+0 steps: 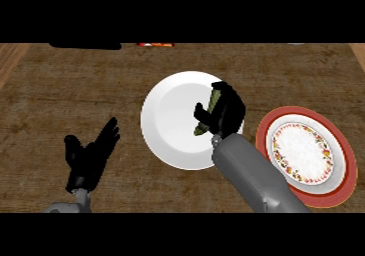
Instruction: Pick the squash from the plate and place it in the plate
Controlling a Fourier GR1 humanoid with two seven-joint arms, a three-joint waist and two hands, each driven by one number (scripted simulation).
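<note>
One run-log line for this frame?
right hand shut on squash at white plate | squash not yet on red-rimmed plate | left hand open, lower left

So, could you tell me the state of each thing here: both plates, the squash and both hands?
White plate: flat on the counter, under the squash.
Red-rimmed plate: flat on the counter, no squash on it.
Squash: held over the white plate, mostly hidden.
Right hand: fingers curled round the squash.
Left hand: open, resting at lower left, holding nothing.
</note>
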